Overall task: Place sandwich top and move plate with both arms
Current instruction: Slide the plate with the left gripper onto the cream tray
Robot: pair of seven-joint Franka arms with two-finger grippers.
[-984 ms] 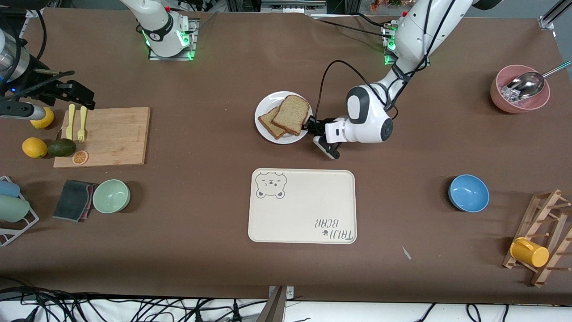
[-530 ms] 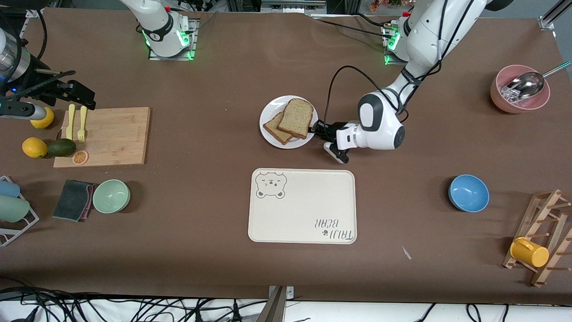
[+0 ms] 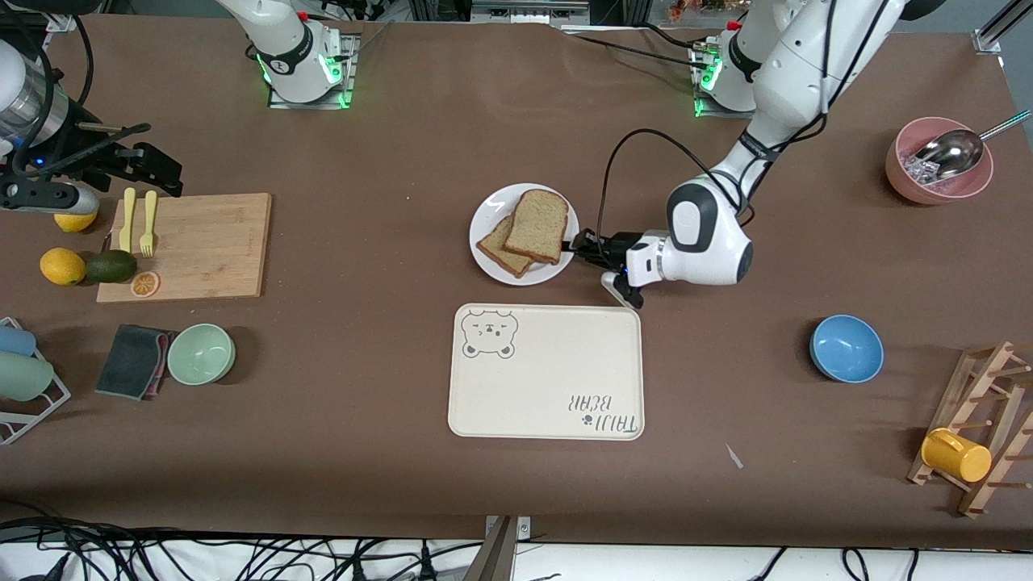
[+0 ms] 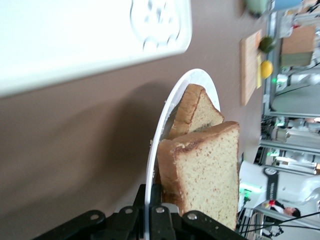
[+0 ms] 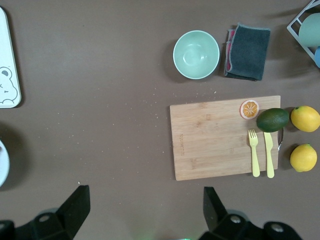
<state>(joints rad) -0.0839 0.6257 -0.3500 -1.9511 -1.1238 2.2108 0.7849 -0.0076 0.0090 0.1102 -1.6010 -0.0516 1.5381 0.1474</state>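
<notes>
**Left gripper clamped on the plate rim, right arm waiting**

The beige rectangular tray carried a bear's face in one corner and the words "TAIJI BEAR", upside down to the front camera; it lay nearer that camera than the small round glossy white plate; on the plate, the light-brown wholemeal sandwich top leaned over a second bread slice; the left gripper was pinched tight on the plate's rim at the side toward the left arm's end of the table; the right gripper hung spread wide and holding nothing, waiting over the table by the wooden cutting board; a pink bowl held crumpled clear wrap and a metal scoop; a pale-green bowl and a blue bowl sat empty.
</notes>
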